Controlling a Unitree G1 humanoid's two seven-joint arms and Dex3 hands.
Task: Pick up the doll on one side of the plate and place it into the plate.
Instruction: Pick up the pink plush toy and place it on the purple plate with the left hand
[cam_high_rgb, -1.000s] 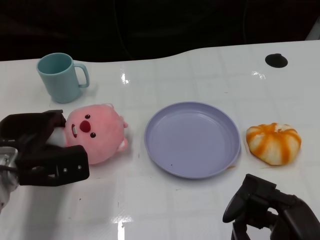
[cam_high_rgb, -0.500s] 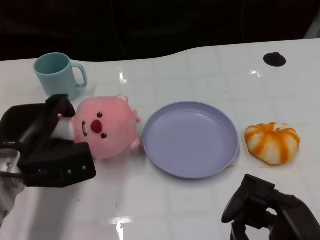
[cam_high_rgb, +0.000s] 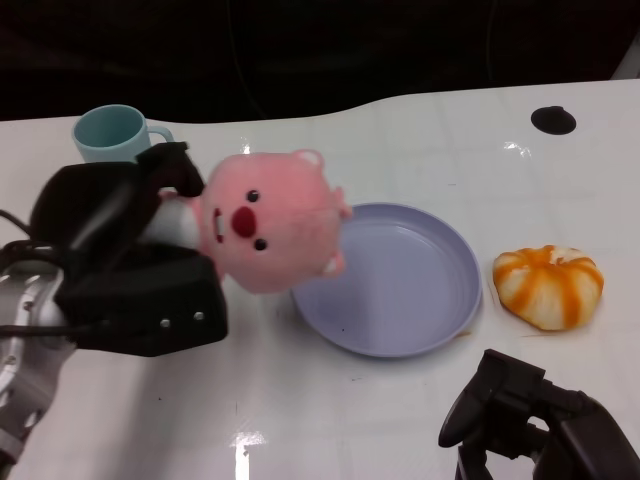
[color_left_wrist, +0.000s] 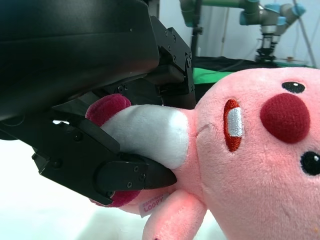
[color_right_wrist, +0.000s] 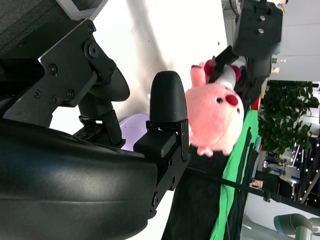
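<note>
Head view: round pink plush doll (cam_high_rgb: 268, 222)

Fuzzy pink plush doll (cam_high_rgb: 268, 228), smooth matt lilac plate (cam_high_rgb: 400, 290), glossy white table (cam_high_rgb: 420, 140)

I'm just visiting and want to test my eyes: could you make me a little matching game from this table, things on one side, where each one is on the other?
Things:
1. pink doll
2. purple plate
3. teal mug
4. orange striped toy

Places:
A. far corner, behind the left hand
B. held up off the table by the left hand
C. alone on the table beside the plate, on the robot's right
D. middle of the table, nothing in it

Pairs: 1-B, 2-D, 3-A, 4-C
</note>
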